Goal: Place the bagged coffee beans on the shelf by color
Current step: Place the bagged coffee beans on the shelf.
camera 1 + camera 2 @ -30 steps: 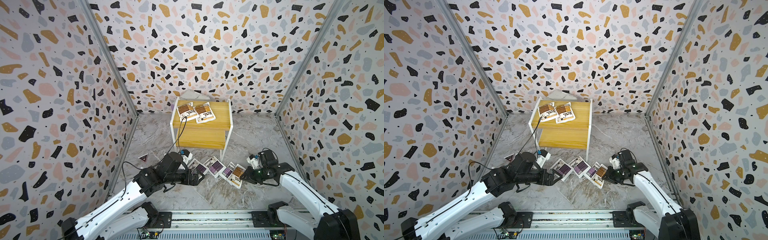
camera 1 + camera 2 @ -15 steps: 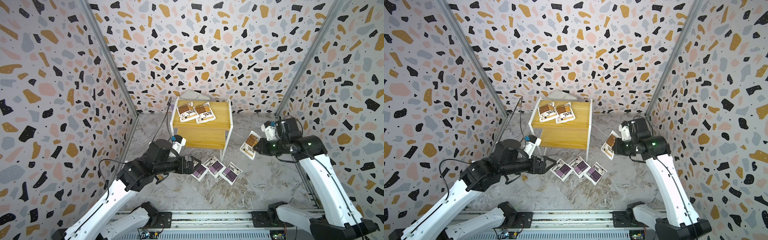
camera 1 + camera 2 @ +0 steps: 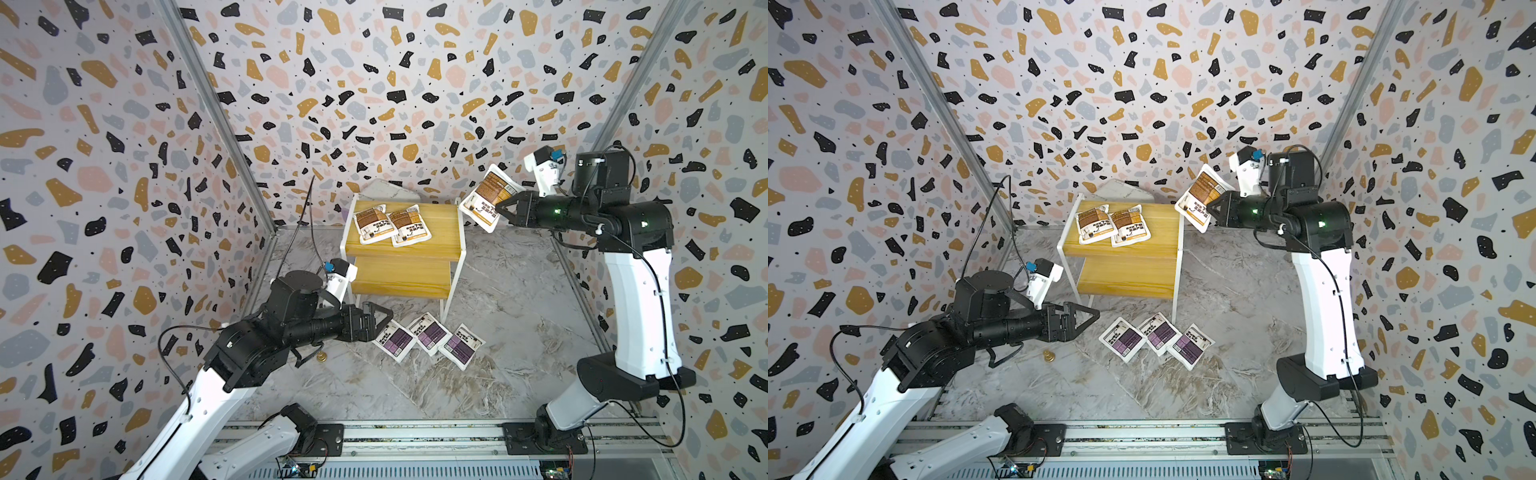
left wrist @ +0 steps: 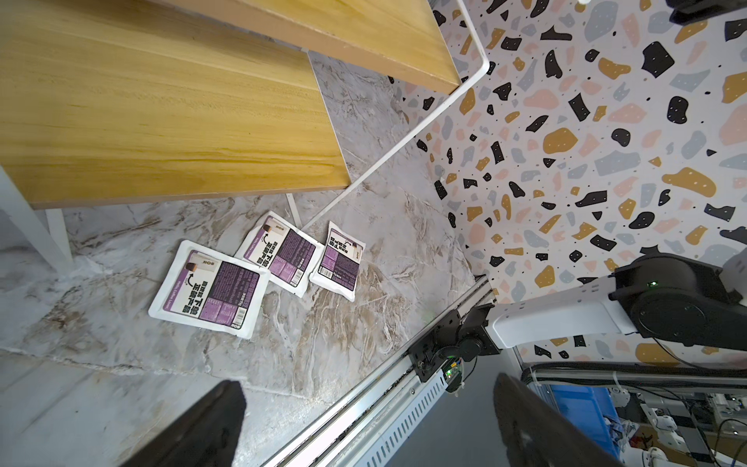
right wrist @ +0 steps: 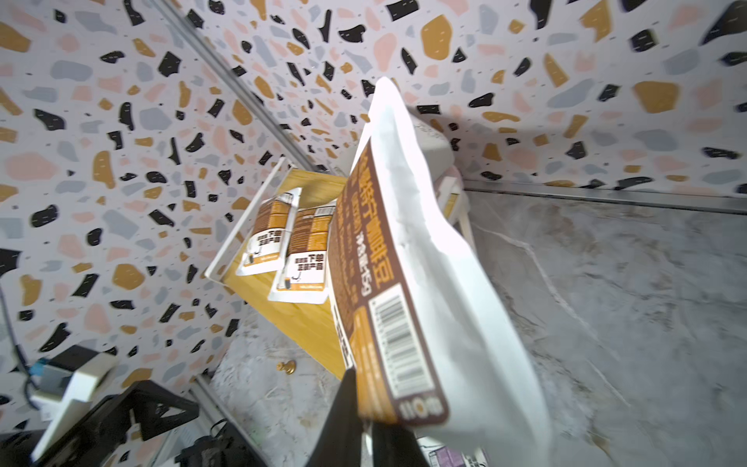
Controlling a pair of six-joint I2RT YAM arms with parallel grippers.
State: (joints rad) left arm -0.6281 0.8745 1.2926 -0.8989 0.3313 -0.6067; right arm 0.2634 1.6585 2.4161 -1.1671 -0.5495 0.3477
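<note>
Brown pouches [image 3: 374, 224] three, purple pouches [image 3: 430, 332] three

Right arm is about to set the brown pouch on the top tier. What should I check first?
1. Grip: right hand shut on the brown pouch by one edge: ok.
2. Free room on the top board beside the two brown pouches: ok.
3. Held pouch over the board: not ok; it appears off the board's edge, tilted.
4. Left hand open, raised well higher than the three purple pouches, away from the top board: ok.
5. Lower board bare for purple: ok.
</note>
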